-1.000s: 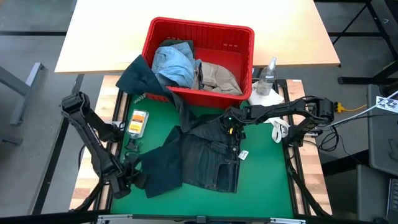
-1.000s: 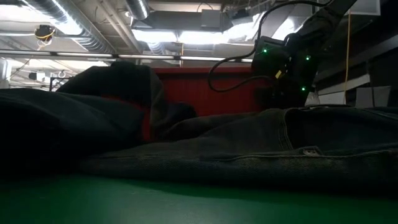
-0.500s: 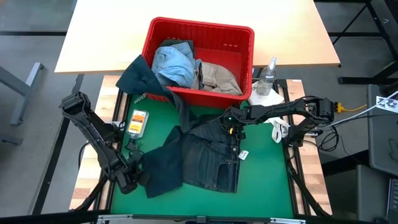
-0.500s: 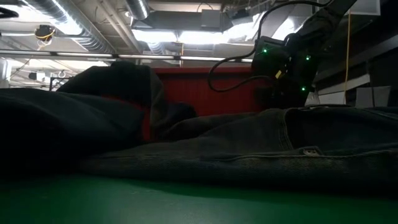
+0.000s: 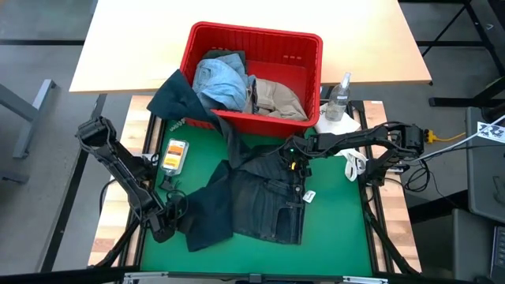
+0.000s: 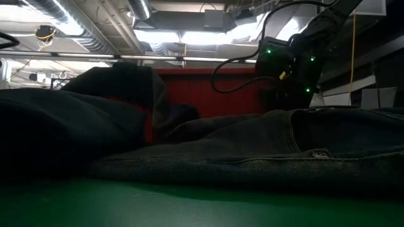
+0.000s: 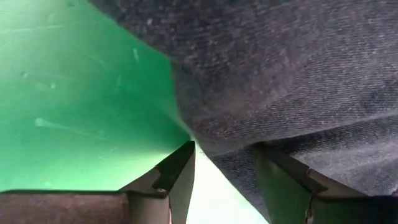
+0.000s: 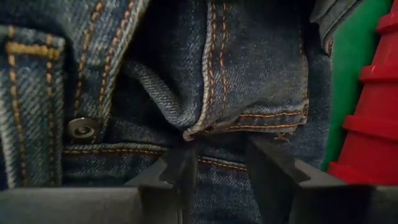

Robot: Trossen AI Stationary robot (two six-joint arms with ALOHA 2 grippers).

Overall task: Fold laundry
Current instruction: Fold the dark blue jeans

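Observation:
Dark navy jeans (image 5: 260, 205) lie spread on the green mat (image 5: 339, 229), the waist toward the right and one leg folded over at the left. My left gripper (image 5: 164, 225) is low at that leg's left edge (image 7: 205, 134), open, with the cloth's edge reaching between its fingers (image 7: 224, 155). My right gripper (image 5: 296, 162) is at the waist, open over the jeans (image 8: 219, 152). Light blue denim (image 5: 221, 83) and a beige piece (image 5: 276, 99) lie in the red basket (image 5: 252, 35). The jeans' other leg (image 5: 177, 99) hangs over its left rim. My left gripper stands open about the leg's edge (image 7: 214, 146), slanting down; whether its fingers touch the cloth I cannot tell. My right gripper stands open at a bunched fold of the waistband (image 8: 211, 130) beside the fly, its two fingers apart, pointing steeply down. The jeans lie on the mat.
The red basket stands at the mat's far edge, partly on a light tabletop (image 5: 134, 47). A spray bottle (image 5: 339, 99) and a white cloth (image 5: 341, 125) are at the far right. A small yellow-orange packet (image 5: 173, 154) lies left of the jeans.
My left gripper has sunk toward the mat and shifted slightly right, closer to the left edge of the folded leg. My right gripper and the jeans have kept still.

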